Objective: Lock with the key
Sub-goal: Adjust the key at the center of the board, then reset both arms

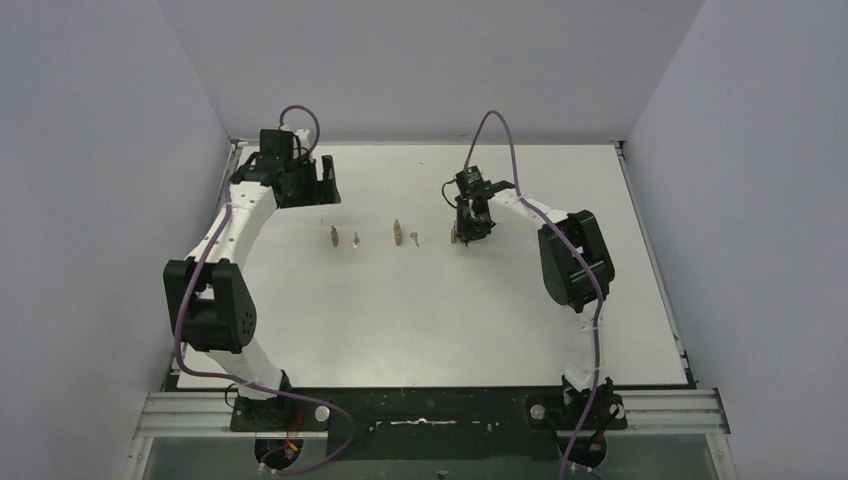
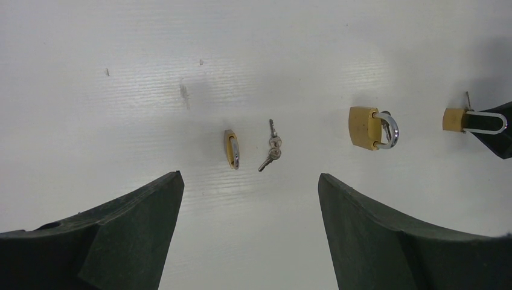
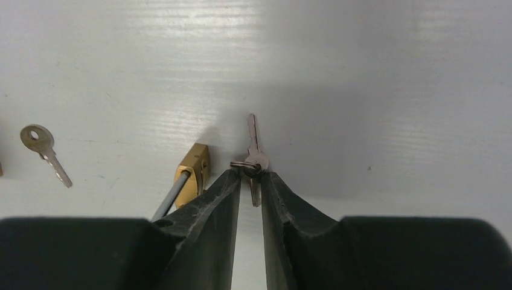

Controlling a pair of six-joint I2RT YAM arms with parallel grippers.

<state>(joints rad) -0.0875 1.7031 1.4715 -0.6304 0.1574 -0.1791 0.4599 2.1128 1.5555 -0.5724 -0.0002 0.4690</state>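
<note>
My right gripper (image 3: pixel 250 175) is narrow around the keys (image 3: pixel 252 132) on the table (image 3: pixel 374 84), just beside 1 brass padlock (image 3: pixel 196 163); whether it grips them, I cannot tell. My left gripper (image 2: pixel 250 176) is wide.

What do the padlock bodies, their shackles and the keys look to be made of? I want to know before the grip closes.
The padlock bodies are yellow-gold with a soft, dull sheen, so likely brass or brass-plated. The shackles are bright silver with sharp glints, so probably polished or plated steel. The keys are paler grey metal with a flatter shine, perhaps nickel-plated. The exact alloy cannot be told.
</note>
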